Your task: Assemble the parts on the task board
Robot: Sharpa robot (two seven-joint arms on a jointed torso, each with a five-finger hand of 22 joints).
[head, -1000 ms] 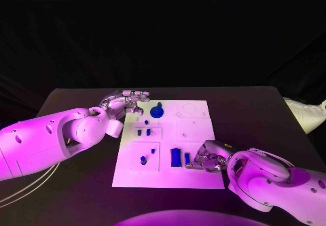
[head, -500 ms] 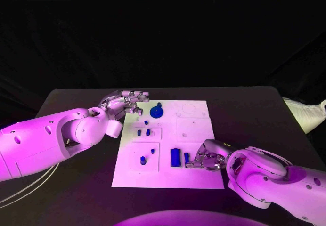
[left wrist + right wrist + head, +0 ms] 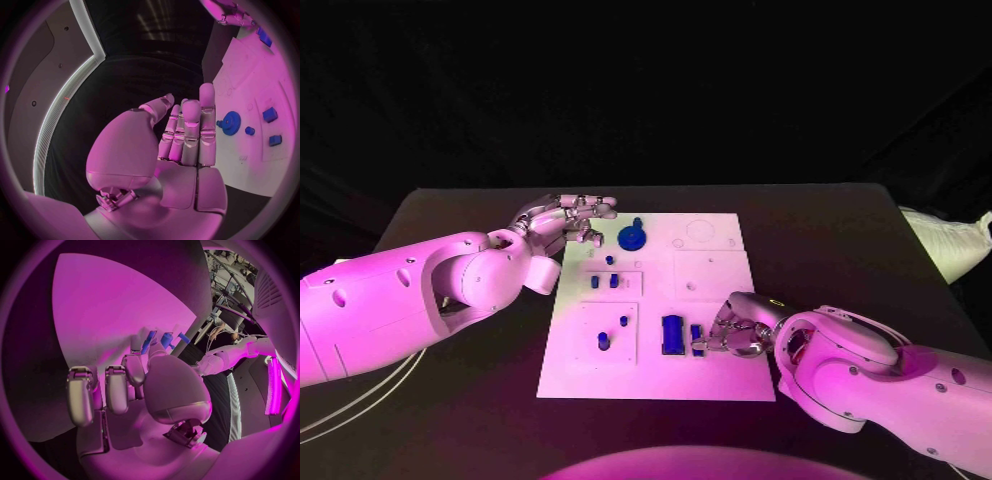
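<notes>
- Slightly shifted since the earlier frames, the right silver hand (image 3: 737, 330) now sits a touch further over the near right part of the white rectangular task board (image 3: 718, 290), its fingers curled down beside the narrow blue upright bar (image 3: 697, 338); whether it actually pinches that bar I cannot tell, as the fingertips hide the contact.
- In the right wrist view the same hand (image 3: 134, 390) has its fingers bent onto the board, with blue pieces showing just past the fingertips.
- Left silver hand (image 3: 568, 217) holds nothing, its fingers extended and a little apart, hovering at the board's far left corner, as it did before; the left wrist view shows its fingers (image 3: 190, 130) straight and side by side.
- Blue gear-like disc with a stub (image 3: 635, 237) lies in the far left section of the board, near the left hand, not moved.
- Middle left recess holds two small blue blocks (image 3: 604, 282), with one small blue peg (image 3: 610, 260) just beyond it.
- Near left recess holds two blue pegs (image 3: 606, 340).
- Large dark blue rectangular block (image 3: 674, 333) stands just left of the narrow bar.
</notes>
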